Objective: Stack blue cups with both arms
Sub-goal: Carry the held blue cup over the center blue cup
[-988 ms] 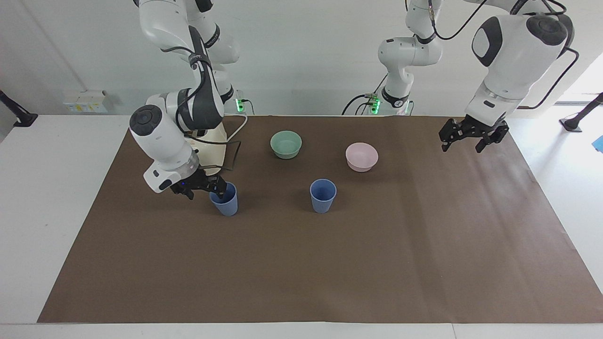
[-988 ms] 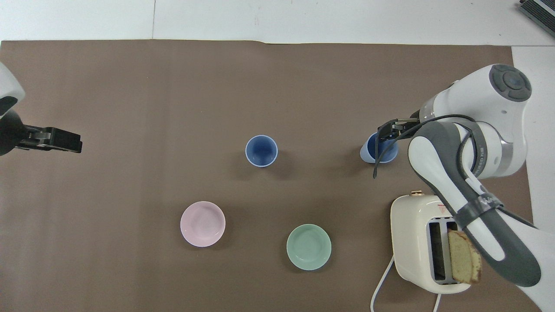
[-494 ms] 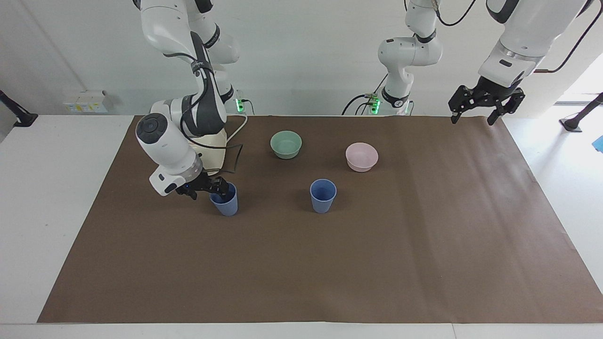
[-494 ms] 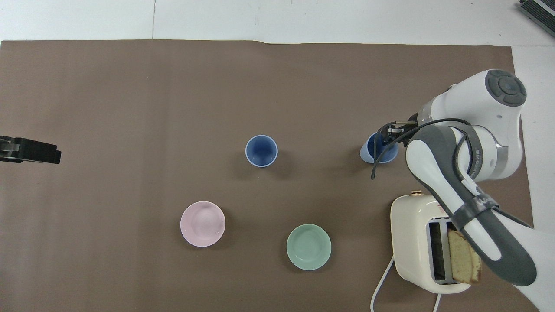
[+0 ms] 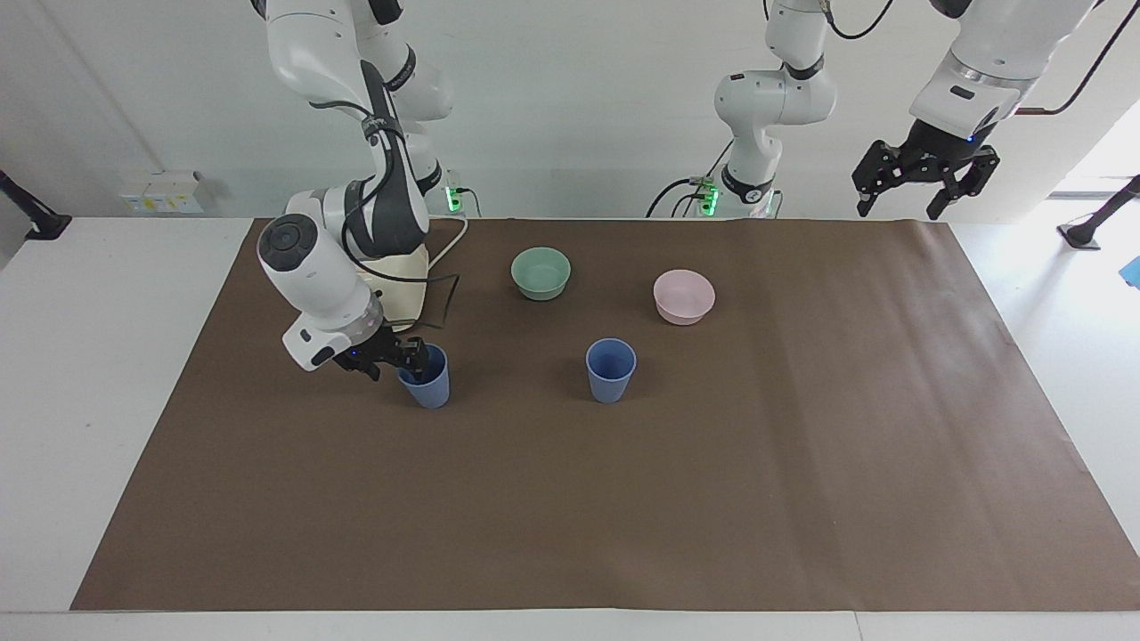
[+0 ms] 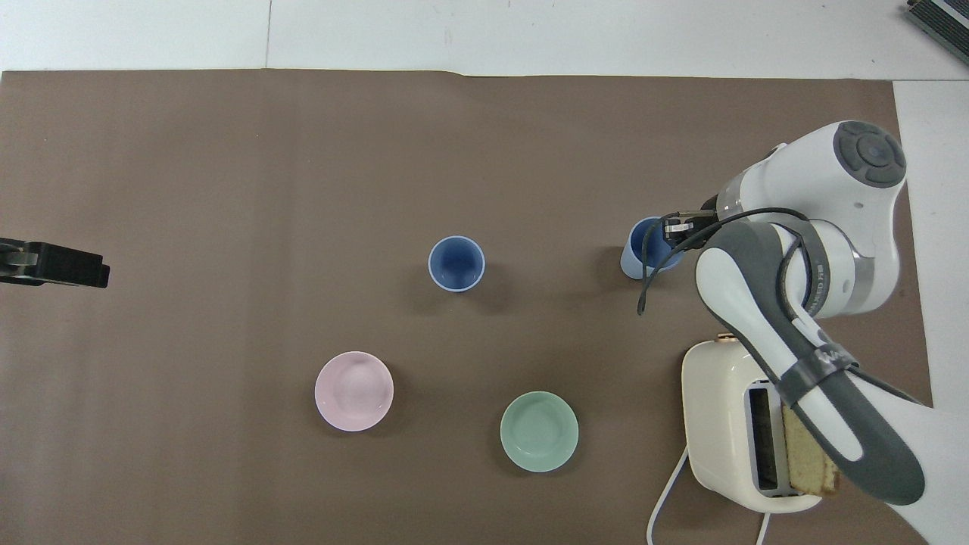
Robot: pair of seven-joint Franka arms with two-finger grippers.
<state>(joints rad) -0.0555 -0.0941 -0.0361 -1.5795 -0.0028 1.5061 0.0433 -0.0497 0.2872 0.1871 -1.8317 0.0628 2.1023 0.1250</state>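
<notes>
While the left hand [image 5: 924, 182] is hanging with its fingers spread wide, high over the brown mat's [image 5: 623, 499] left side, the right hand [image 5: 401, 356] is pinching the rim of one blue cup [image 5: 427, 385] on the tabletop; the other blue cup [image 5: 610, 369] is standing well apart, toward the left hand.

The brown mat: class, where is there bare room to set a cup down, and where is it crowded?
Bare: the wide strip of the brown mat farther from the robots than both blue cups, and the left arm's end. Crowded: the toaster, right gripper and gripped cup.
</notes>
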